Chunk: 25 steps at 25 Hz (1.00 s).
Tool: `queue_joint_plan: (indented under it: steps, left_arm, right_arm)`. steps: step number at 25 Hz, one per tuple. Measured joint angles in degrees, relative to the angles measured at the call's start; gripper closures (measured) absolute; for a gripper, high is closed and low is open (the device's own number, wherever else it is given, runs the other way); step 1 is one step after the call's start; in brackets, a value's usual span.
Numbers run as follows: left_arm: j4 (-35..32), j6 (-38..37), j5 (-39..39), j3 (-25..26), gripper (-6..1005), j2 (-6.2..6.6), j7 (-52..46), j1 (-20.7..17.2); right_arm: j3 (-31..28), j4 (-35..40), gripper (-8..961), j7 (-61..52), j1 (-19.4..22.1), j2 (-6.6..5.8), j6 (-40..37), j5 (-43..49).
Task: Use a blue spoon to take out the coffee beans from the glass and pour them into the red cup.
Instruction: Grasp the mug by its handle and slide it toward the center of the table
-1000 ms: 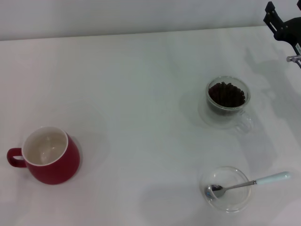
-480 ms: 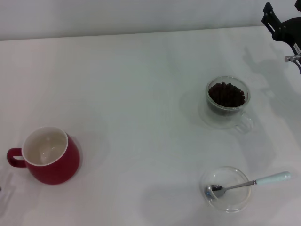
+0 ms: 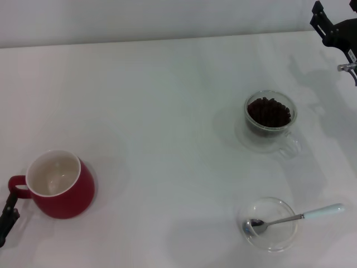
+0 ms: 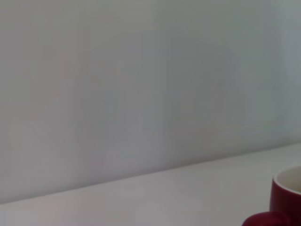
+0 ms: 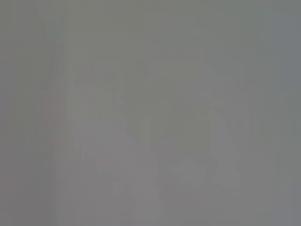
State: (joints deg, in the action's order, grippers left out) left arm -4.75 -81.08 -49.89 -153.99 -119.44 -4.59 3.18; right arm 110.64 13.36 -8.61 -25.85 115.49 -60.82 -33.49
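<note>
left gripper (image 3: 8,219) sat at the near left edge, just beside the red cup (image 3: 57,184) handle; only a dark sliver showed, so i couldn't tell its opening or whether it held anything. right gripper (image 3: 334,30) hung at the far right corner, beyond the glass (image 3: 270,120); jaw state not readable either, nothing seen in it.

blue spoon (image 3: 293,218) lay well toward the robot from the right gripper, bowl down in a shallow glass dish (image 3: 268,224), pale handle sticking out over the rim to the right. glass with coffee beans (image 3: 269,111) stood between them.

judgement: spoon is light, stiff, slick metal stem; best grip is the handle end clear of the dish. dish is light and likely to skid or tip if nudged. beans are loose and will roll off a tilted spoon.

room: bare table (image 3: 167,111) between glass and cup, a long open carry. spoon handle lay close to the right edge.
</note>
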Motion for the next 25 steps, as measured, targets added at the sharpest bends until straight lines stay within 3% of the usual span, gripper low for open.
queue_joint_plan:
  steps: [21,25]
  left_arm:
    - [-0.2,6.0,0.4,0.0,183,0.02,0.0,4.1]
    - [-0.2,7.3,0.5,0.0,226,0.07,-0.1,4.3]
  right_arm:
    - [0.0,0.0,95,-0.3,0.2,0.25,-0.2,0.0]
    - [0.0,0.0,95,-0.4,0.2,0.26,-0.4,0.0]
